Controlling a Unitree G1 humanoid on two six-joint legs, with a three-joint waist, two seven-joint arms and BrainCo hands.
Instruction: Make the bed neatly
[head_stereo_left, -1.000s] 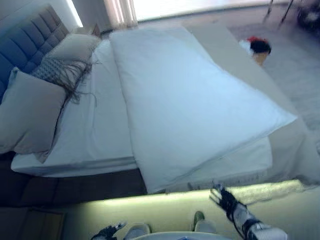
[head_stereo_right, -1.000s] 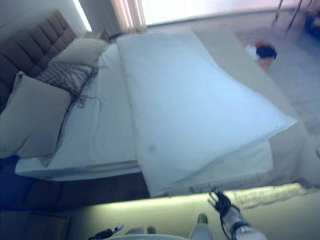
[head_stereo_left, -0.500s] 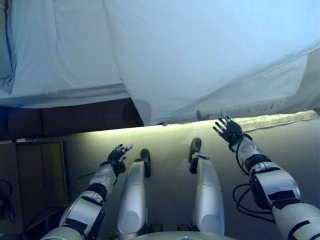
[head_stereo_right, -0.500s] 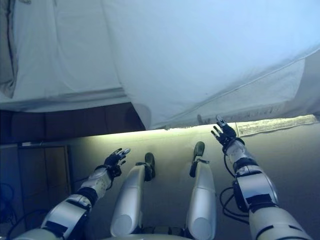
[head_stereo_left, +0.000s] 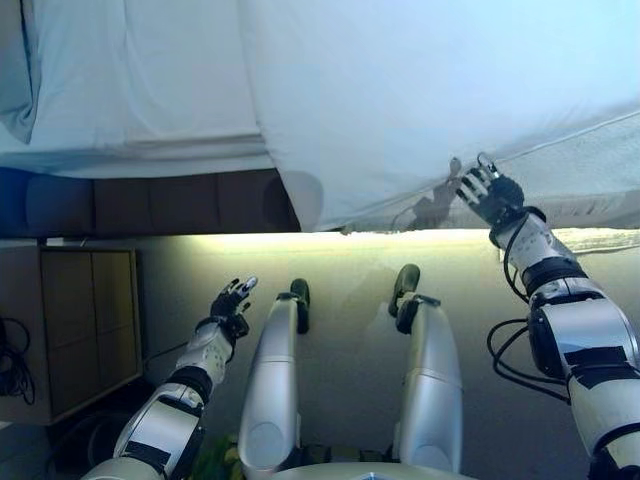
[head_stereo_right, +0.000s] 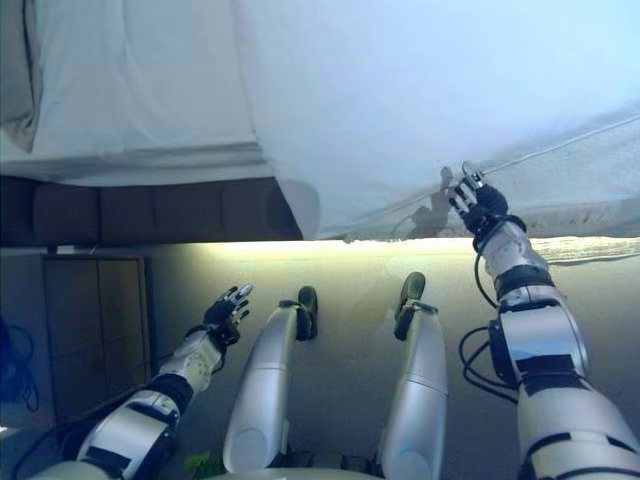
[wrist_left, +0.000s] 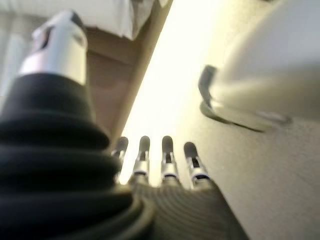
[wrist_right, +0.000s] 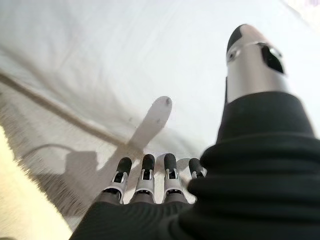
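Note:
A white duvet (head_stereo_left: 400, 90) lies askew on the bed and hangs over its near side, above the white sheet (head_stereo_left: 150, 80). My right hand (head_stereo_left: 488, 192) is open, fingers straight, right at the duvet's hanging lower edge (wrist_right: 75, 120); I cannot tell whether it touches. My left hand (head_stereo_left: 230, 300) is open and empty, low over the floor, apart from the bed; its wrist view (wrist_left: 165, 160) shows straight fingers and the bed base.
The dark bed base (head_stereo_left: 150, 205) runs under the mattress with a lit strip along the floor. A wooden bedside cabinet (head_stereo_left: 85, 320) stands at the left. A pillow's edge (head_stereo_left: 12, 80) shows at the upper left.
The camera has tilted down from the whole bed to the near bedside and floor. My right hand has moved down and across to the duvet's hanging edge. The left hand stays low.

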